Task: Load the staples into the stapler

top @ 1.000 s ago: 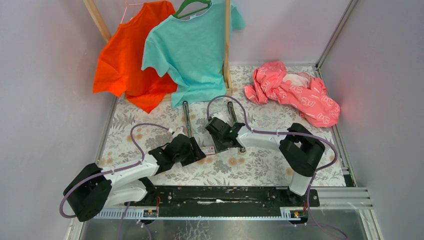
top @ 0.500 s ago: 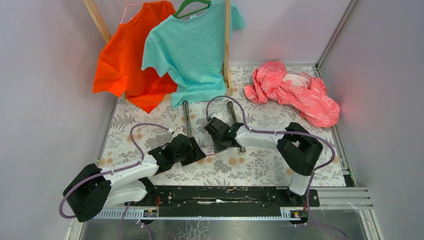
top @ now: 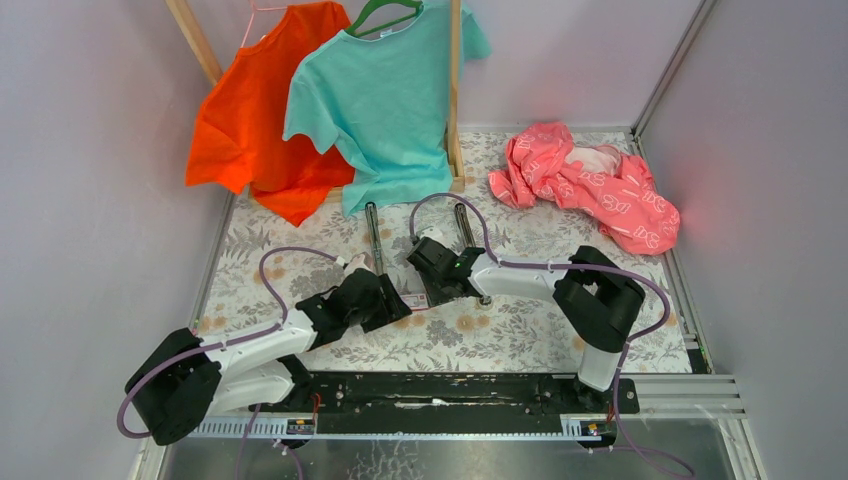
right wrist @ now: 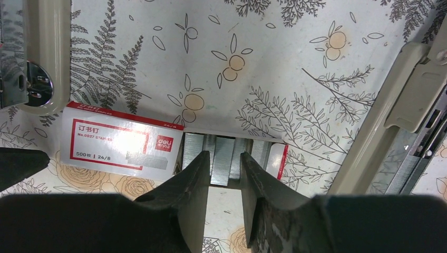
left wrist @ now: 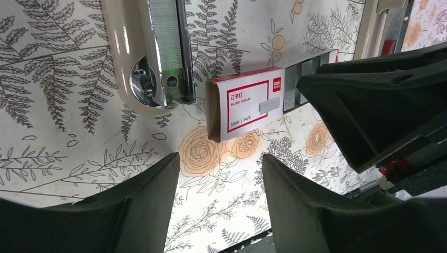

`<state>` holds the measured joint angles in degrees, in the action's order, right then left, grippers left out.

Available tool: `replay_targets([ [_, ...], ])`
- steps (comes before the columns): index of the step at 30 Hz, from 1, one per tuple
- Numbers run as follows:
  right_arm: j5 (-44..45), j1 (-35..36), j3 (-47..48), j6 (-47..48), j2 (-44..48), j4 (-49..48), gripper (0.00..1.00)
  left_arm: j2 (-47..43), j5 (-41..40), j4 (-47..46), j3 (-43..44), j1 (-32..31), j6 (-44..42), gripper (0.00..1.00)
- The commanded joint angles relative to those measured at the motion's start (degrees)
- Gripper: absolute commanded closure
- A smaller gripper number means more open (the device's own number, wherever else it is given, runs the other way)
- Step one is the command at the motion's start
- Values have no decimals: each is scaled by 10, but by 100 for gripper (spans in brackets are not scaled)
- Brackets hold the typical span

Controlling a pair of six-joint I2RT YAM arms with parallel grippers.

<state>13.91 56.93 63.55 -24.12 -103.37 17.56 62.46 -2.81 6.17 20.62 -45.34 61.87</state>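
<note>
R gripper (right wrist: 223, 161) low over staples (right wrist: 221, 145) in slid-out tray (right wrist: 278, 158), fingers narrowed astride one strip to lift it; can't tell if pinched. L gripper (left wrist: 221, 158) spread wide by box sleeve (left wrist: 252, 103), not touching it. Stapler (left wrist: 158, 47) open alongside.

Staples box (top: 418, 299) lies mid tabletop (top: 520, 335), its inner tray (right wrist: 232, 153) slid out rightward. Left stapler (left wrist: 153, 52) sits behind-left of the box, right stapler (right wrist: 400, 116) behind-right. Shirts (top: 380, 100) hang at back; crumpled garment (top: 590, 185) back right.
</note>
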Motion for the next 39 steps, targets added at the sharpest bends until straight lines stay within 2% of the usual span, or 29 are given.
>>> replay_targets([
  [1,15,9,25,-9,16,1,65,-12,-14,5,-8,0,3,34],
  [20,20,9,22,-7,11,-17,65,-12,-16,6,-7,1,2,34],
  [29,21,9,22,-6,-2,-16,70,-8,-14,5,-4,0,0,34],
  [39,20,9,25,-7,-16,-18,69,-6,-14,4,-3,1,0,34],
])
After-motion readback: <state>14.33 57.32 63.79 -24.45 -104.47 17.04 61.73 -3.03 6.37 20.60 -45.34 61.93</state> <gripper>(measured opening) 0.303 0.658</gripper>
